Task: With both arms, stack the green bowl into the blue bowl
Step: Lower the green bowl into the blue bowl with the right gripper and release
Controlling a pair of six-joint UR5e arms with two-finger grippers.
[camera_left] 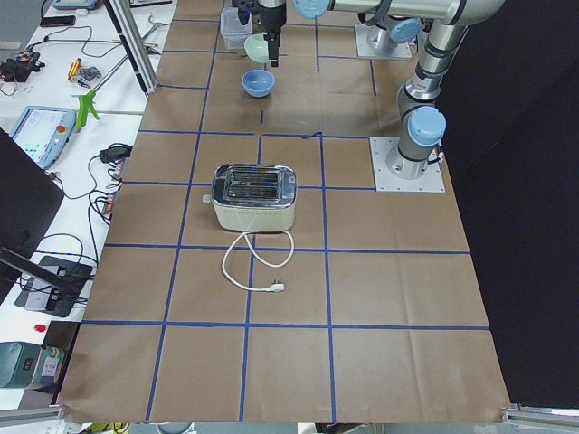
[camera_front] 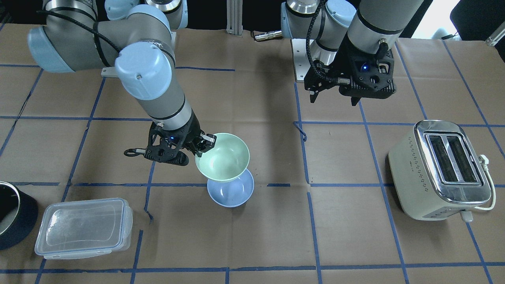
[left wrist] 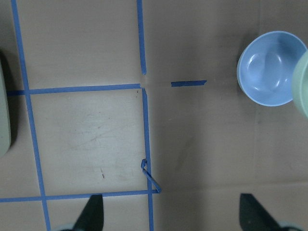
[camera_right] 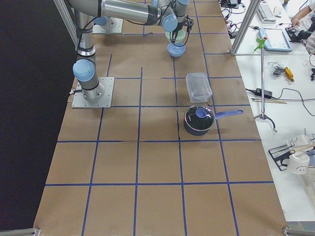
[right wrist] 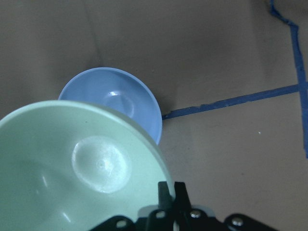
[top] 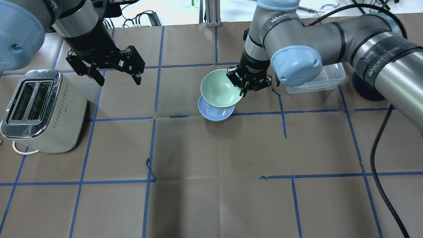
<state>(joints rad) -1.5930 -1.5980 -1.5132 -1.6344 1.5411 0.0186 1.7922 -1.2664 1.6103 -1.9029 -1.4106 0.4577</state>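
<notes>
The green bowl (camera_front: 223, 156) hangs in the air, held by its rim in my right gripper (camera_front: 205, 144), which is shut on it. It sits above and partly over the blue bowl (camera_front: 232, 192), which rests on the table. The overhead view shows the green bowl (top: 219, 88), the blue bowl (top: 214, 113) and the right gripper (top: 244, 88). In the right wrist view the green bowl (right wrist: 77, 168) covers part of the blue bowl (right wrist: 115, 98). My left gripper (top: 114, 79) is open and empty, raised near the toaster; its wrist view shows the blue bowl (left wrist: 267, 68).
A cream toaster (top: 38, 110) stands on the robot's left side. A clear lidded container (camera_front: 83, 228) and a dark pot (camera_front: 14, 215) stand on the robot's right side. Blue tape lines grid the brown paper table (top: 211, 185).
</notes>
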